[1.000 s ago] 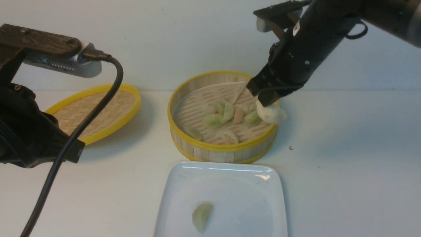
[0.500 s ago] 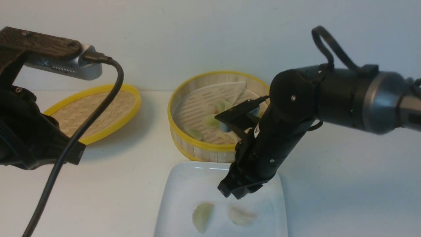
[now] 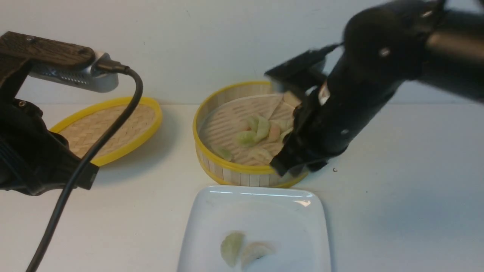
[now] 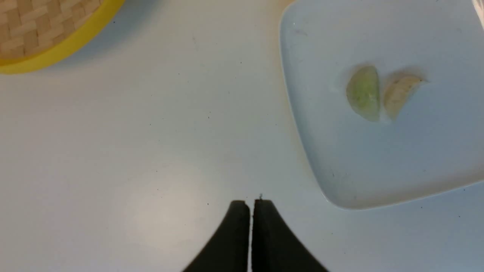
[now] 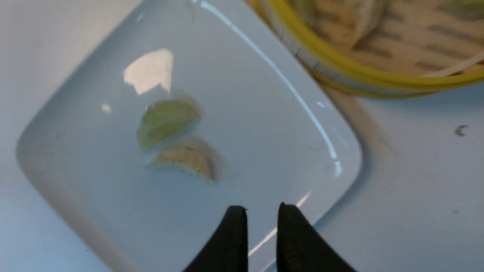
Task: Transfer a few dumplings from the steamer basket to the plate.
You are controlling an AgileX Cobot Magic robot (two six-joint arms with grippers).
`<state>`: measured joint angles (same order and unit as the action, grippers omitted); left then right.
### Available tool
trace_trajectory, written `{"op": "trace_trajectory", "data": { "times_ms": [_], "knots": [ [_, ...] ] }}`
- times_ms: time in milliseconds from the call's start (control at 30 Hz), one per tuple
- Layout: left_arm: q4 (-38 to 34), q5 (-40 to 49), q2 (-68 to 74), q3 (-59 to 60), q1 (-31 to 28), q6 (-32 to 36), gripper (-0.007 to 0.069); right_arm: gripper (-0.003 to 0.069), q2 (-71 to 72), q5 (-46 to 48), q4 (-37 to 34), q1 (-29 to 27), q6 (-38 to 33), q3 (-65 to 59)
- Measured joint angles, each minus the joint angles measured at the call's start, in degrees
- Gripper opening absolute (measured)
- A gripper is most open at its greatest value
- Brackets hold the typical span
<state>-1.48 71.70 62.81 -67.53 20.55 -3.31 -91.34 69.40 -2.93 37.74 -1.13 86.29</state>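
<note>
The steamer basket stands mid-table with several dumplings on its liner. The plate lies in front of it and holds a green dumpling and a whitish dumpling side by side. Both also show in the right wrist view, the green dumpling and the whitish dumpling. My right gripper hangs over the basket's front right rim, just behind the plate, slightly open and empty. My left gripper is shut and empty over bare table left of the plate.
The flat woven lid with its yellow rim lies at the back left, behind my left arm. A white wall runs close behind the basket. A small dark speck lies on the table right of the basket.
My right gripper carried a whitish dumpling from the basket down to the plate, let it go beside the green one, and has risen back toward the basket. The left arm has not moved.
</note>
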Motion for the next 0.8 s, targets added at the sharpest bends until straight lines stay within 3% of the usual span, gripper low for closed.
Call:
{"op": "trace_trajectory", "data": {
  "times_ms": [67,167,367,567,800],
  "knots": [
    [0.0,0.0,0.0,0.0,0.0,0.0,-0.0006,0.0021,6.0,0.1,1.0,0.0,2.3,0.0],
    [0.0,0.0,0.0,0.0,0.0,0.0,-0.0006,-0.0006,15.2,-1.7,1.4,0.0,4.8,-1.9],
    [0.0,0.0,0.0,0.0,0.0,0.1,-0.0006,-0.0013,38.1,-11.9,1.6,0.0,9.7,-17.5],
    [0.0,-2.1,0.0,0.0,0.0,0.1,-0.0006,-0.0013,61.6,-28.7,2.1,0.0,13.2,-37.9],
    [0.0,-5.9,0.0,0.1,0.0,0.1,-0.0006,-0.0015,79.1,-39.7,5.1,0.0,17.4,-49.0]
  ]
}}
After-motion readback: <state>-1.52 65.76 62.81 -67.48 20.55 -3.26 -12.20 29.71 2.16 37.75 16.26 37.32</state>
